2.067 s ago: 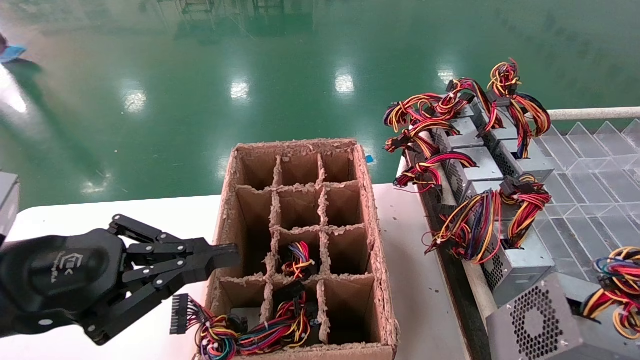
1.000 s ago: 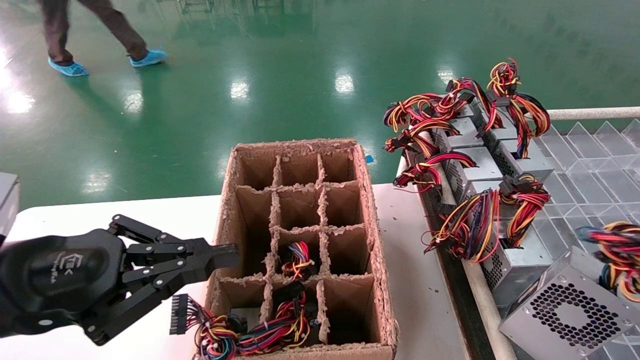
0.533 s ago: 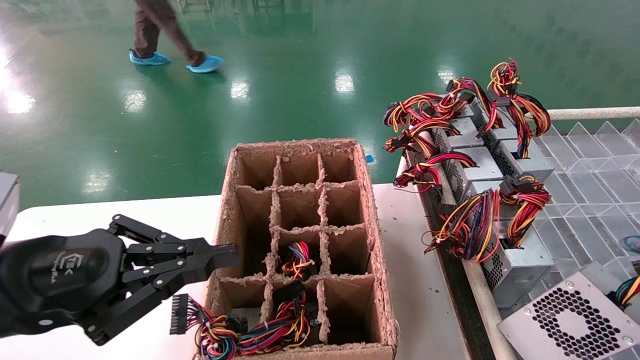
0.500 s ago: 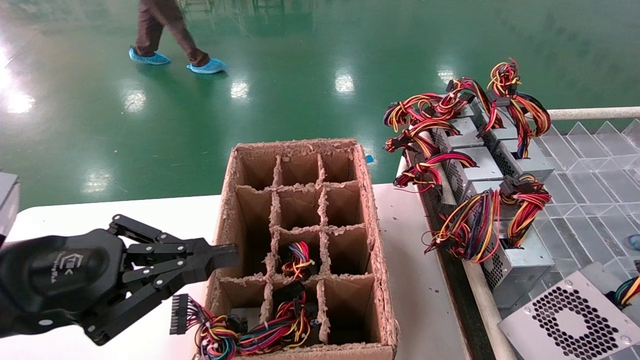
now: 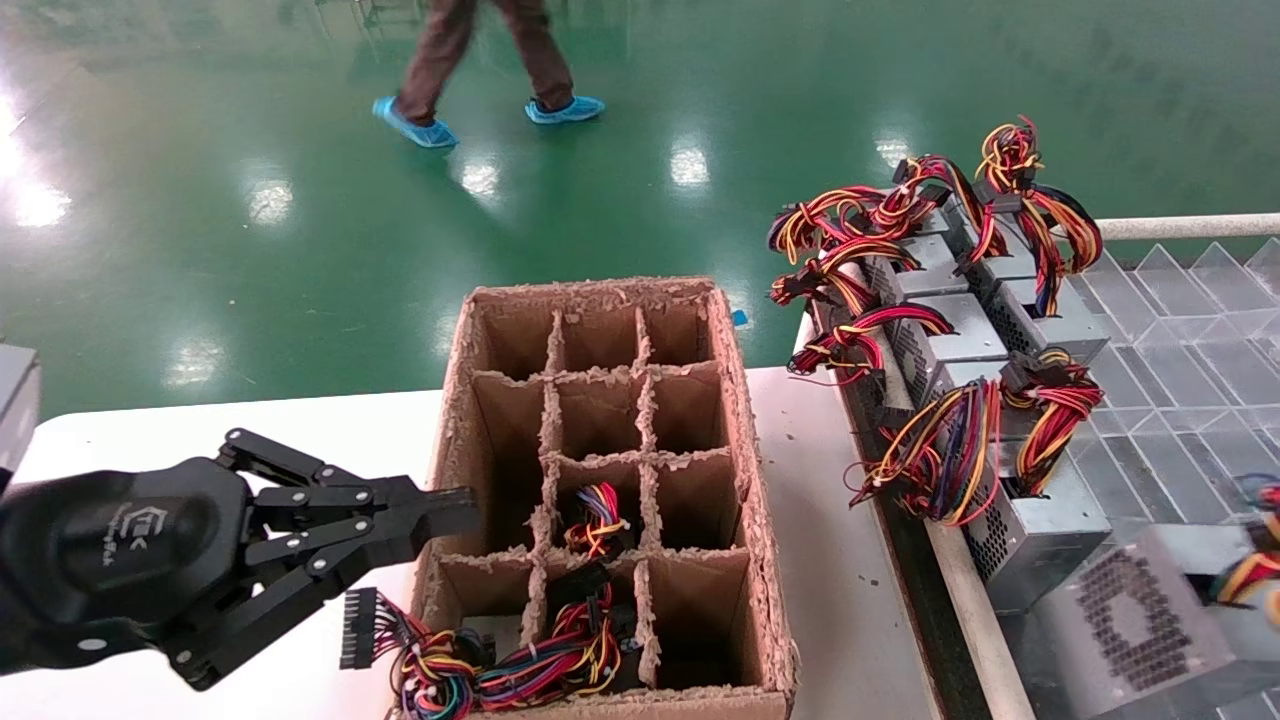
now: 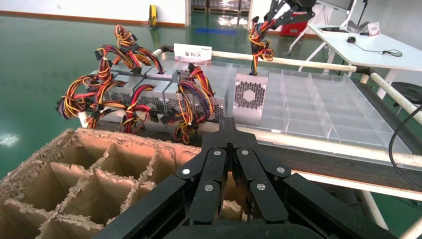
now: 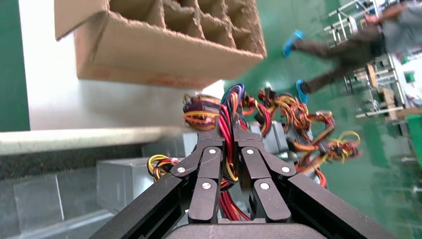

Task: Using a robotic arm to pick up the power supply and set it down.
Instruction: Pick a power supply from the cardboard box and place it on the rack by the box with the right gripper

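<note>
I see the green floor (image 5: 300, 250) filling the far half of my head view, with a person (image 5: 480, 60) walking across it at 12 o'clock. The white counter (image 5: 850, 560) runs under everything near me. On it, dead centre, stands the carton (image 5: 745, 420) with its grid of dividers; wires (image 5: 520, 660) spill from the nearest compartments at 6 o'clock. At 3 o'clock lies the clear tray rack (image 5: 1180, 380), with a row of grey supplies (image 5: 960, 340) along its left edge, their wire bundles flopped over them.

The power supply (image 5: 1130, 625) I am working sits at 4 o'clock, at the near end of that row, blurred, grille facing up and toward me. From my left wrist view it (image 6: 250, 97) hangs upright over the rack, just beside the row, its wire bundle (image 6: 259, 42) pulled up above it.

My right gripper (image 7: 227, 130) is out of the head view. In the right wrist view its fingers (image 7: 211, 137) are clenched on that wire bundle (image 7: 226, 112), red and yellow strands running between them, and the grey box (image 7: 119, 181) shows below.

My left gripper (image 5: 455, 505) is parked at 8 o'clock over the counter, tips touching or just beside the carton's left wall. Its fingers (image 6: 221, 137) are pressed together, grasping nothing.
</note>
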Tool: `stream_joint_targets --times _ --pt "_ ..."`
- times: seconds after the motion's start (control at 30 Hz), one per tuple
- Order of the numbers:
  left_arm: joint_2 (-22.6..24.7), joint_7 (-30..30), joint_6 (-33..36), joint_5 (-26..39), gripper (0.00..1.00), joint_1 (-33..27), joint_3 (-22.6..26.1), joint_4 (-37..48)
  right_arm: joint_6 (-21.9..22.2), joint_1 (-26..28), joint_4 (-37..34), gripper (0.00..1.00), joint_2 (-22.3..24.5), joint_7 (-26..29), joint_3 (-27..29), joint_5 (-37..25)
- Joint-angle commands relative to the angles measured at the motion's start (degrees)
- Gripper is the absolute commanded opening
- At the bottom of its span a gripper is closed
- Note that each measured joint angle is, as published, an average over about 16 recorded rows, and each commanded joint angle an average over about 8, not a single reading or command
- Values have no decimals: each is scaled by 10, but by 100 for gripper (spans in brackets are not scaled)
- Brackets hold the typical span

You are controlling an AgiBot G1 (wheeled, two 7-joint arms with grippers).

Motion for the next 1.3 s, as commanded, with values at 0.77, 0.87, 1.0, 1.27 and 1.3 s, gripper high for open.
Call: stream_joint_targets --times 0.77,0.87,1.0,1.27,1.3 --pt "0 0 0 0 0 0 0 0 82 -53 0 18 -115 -14 -59 -5" --pt "0 0 0 0 0 0 0 0 89 -56 0 55 -117 -14 -62 -1" --pt "0 0 0 0 0 0 0 0 96 -57 0 99 -118 -14 -63 6" --pt "0 0 0 0 0 0 0 0 98 -59 1 100 -116 -18 -65 15" --pt "0 0 0 0 0 0 0 0 97 -60 1 100 -116 -18 -65 16"
